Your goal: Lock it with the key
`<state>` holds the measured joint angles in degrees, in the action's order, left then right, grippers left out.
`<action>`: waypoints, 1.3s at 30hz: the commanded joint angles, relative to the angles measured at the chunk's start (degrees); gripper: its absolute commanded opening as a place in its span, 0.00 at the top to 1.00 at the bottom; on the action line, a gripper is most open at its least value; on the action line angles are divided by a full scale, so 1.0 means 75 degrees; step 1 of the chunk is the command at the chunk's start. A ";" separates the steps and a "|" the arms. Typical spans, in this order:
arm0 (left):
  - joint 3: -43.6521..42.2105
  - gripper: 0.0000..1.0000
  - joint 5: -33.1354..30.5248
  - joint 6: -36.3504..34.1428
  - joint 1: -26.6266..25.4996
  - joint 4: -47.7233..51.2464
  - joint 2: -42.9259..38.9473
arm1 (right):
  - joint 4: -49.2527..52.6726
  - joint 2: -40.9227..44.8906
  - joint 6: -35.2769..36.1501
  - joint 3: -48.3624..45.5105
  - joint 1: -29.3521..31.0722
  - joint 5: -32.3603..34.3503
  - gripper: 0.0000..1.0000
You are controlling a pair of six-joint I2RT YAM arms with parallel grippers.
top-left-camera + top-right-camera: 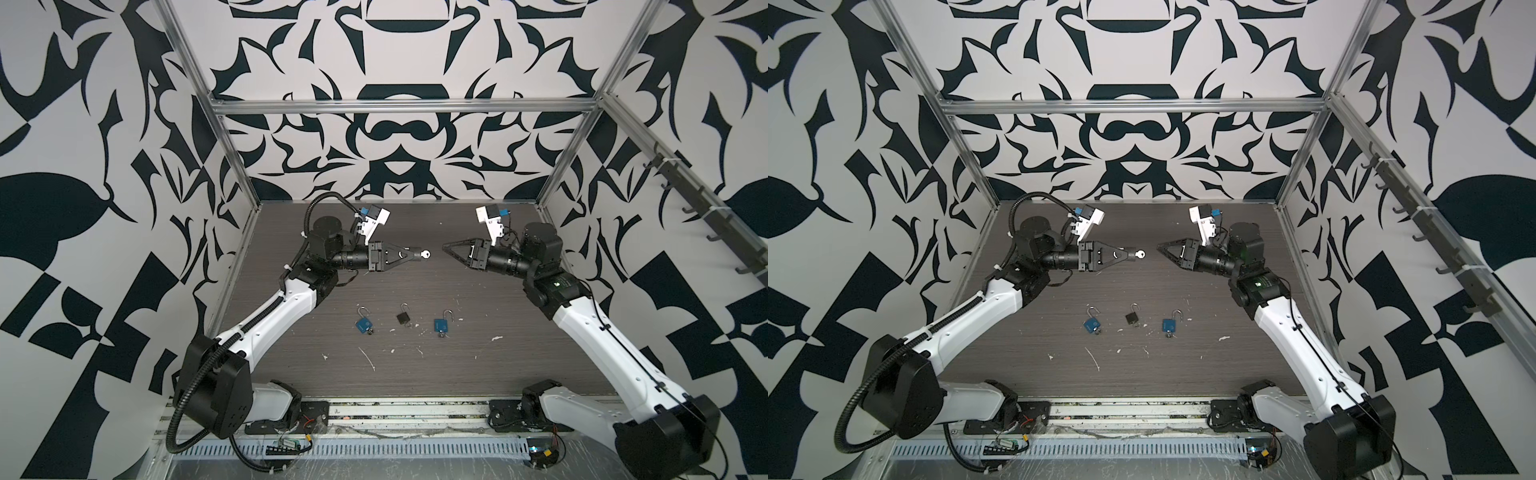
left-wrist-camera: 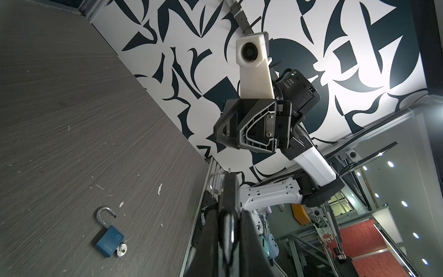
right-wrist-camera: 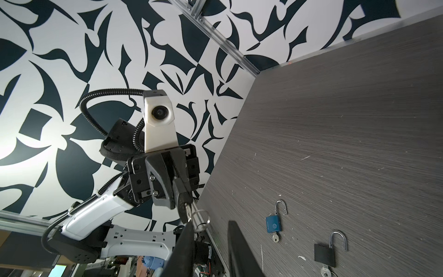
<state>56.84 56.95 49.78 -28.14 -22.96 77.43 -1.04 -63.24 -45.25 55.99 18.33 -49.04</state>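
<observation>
Closest to cam is left arm's black elbow [image 1: 216, 386], low in both top views. Follow that arm up and the left gripper [image 1: 409, 255] is clamped tight on a slim dark lock body [image 3: 183, 193]. It looks like a small padlock seen edge-on, not 100% sure. It's held in the air over the back-middle of the table [image 1: 519, 340]. The silver key [image 1: 425, 254] pokes out of its end toward the right, w/ a key ring [image 3: 203, 217] dangling off it. Just beside that, not touching afaict, the right gripper [image 1: 445, 246] has its fingers parted w/ nothing btw them.

Down on the table, l to r: left blue padlock [image 1: 364, 324], black padlock [image 1: 402, 318], right blue padlock [image 1: 441, 325]. All have shackles swung open and keys in.

What could go wrong imo: the key bow is thin, so if the right gripper closes a bit off-line it just shoves the key and twists the lock in the left grip. The ring could snag a finger too. The held lock's shackle is hidden, so if it isn't seated, turning does nothing.
</observation>
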 commanded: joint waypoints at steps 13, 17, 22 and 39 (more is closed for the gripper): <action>0.0145 1.00 0.0198 0.0232 -0.0034 -0.0539 0.0004 | -0.0933 -0.0362 -0.0120 0.0206 0.0539 -0.0447 0.75; 0.0157 1.00 0.0192 0.0240 -0.0073 -0.0593 0.0033 | -0.1107 -0.0482 -0.0186 0.0234 0.0591 -0.0469 0.76; 0.0179 1.00 0.0229 0.0276 -0.0092 -0.0587 0.0082 | -0.1137 -0.0551 -0.0177 0.0246 0.0641 -0.0459 0.77; 0.0192 1.00 0.0187 0.0288 -0.0125 -0.0601 0.0141 | -0.1404 -0.0638 -0.0303 0.0153 0.0662 -0.0552 0.78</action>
<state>56.84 57.54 51.64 -28.91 -25.12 78.41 -8.23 -68.36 -47.03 56.01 22.98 -51.96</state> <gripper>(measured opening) 0.123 0.223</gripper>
